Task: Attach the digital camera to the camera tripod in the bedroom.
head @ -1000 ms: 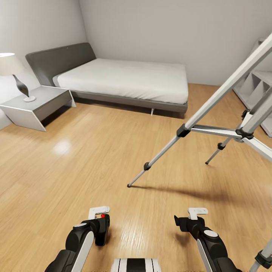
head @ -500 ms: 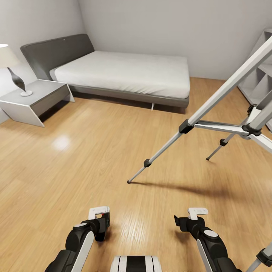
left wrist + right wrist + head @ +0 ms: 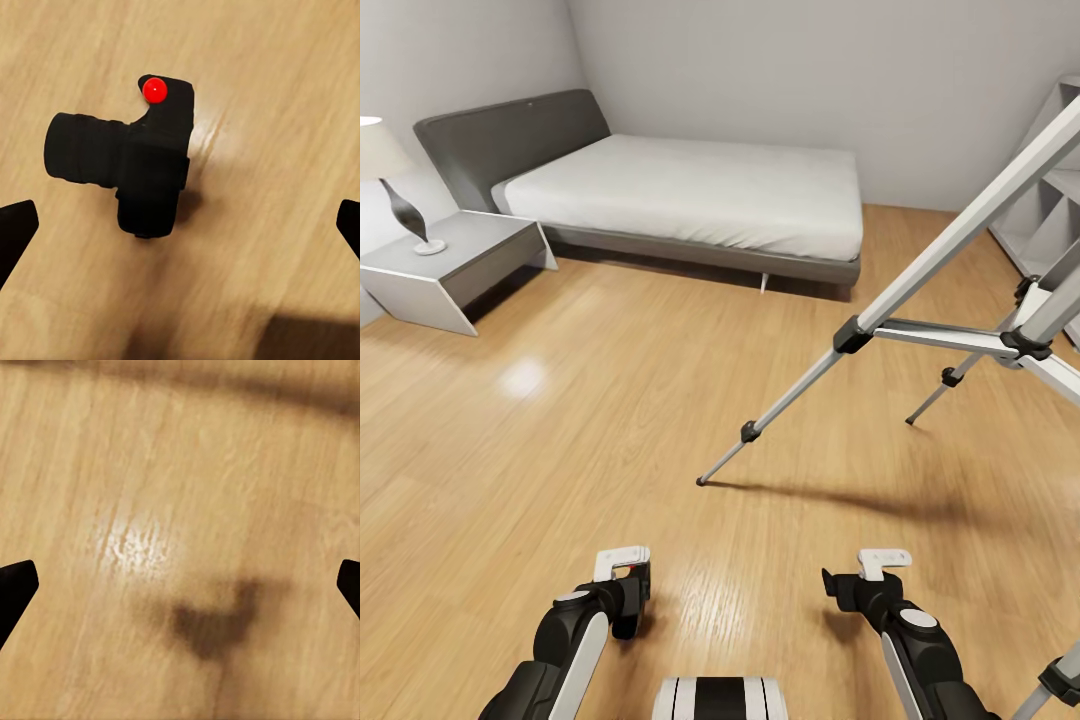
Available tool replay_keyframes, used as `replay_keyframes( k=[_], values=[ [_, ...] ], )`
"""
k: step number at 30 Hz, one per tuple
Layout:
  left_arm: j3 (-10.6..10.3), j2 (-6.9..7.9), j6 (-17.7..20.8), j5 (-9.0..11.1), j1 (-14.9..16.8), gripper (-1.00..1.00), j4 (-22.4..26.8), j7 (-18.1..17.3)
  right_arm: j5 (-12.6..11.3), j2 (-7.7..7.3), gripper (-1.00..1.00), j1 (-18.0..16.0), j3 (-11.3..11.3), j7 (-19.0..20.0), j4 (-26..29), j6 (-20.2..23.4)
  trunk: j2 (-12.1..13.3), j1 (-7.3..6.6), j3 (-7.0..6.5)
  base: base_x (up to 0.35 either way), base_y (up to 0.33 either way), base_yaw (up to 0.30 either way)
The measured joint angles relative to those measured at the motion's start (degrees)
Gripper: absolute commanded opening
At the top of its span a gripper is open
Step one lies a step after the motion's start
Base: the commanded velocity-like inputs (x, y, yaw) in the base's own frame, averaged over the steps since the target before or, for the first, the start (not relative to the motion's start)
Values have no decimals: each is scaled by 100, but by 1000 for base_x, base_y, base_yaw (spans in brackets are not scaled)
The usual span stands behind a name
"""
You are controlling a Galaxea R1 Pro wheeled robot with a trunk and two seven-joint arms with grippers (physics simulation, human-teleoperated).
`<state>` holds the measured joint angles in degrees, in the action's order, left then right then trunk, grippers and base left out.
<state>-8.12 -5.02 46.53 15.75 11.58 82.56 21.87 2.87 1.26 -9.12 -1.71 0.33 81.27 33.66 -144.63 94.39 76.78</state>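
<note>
Down low, the left gripper (image 3: pixel 180 225) hangs over the wood floor (image 3: pixel 560 470), jaws spread wide, nothing between them. The camera (image 3: pixel 135 169) lies on the floor right under it, red dot up, untouched. The right gripper (image 3: pixel 180 585) hovers beside it over bare boards, jaws likewise spread. Just ahead and to the right stands the tripod (image 3: pixel 920 290), its nearest foot planted on the floor. Beyond, the bed (image 3: pixel 700 195) sits against the far wall, with a nightstand (image 3: pixel 455 265) and lamp (image 3: pixel 400 190) at its left.
</note>
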Motion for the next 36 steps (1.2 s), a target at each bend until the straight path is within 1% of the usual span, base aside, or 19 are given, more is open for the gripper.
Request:
replay_keyframes(
  k=[7, 27, 36],
  values=[
    [0, 0, 0, 0, 0, 100, 0, 5, 0, -6, 100, 0, -1, -6, 4, -4, 0, 0, 0, 0, 0, 0],
    [0, 0, 0, 0, 0, 100, 2, 8, -7, -3, 100, 0, 0, 31, 35, 3, -27, 52, 443, 0, 0, 0],
    [0, 0, 0, 0, 0, 100, 8, 8, -8, -7, 100, 0, 1, 54, 76, 4, -27, 52, 443, 0, 0, 0]
  ],
)
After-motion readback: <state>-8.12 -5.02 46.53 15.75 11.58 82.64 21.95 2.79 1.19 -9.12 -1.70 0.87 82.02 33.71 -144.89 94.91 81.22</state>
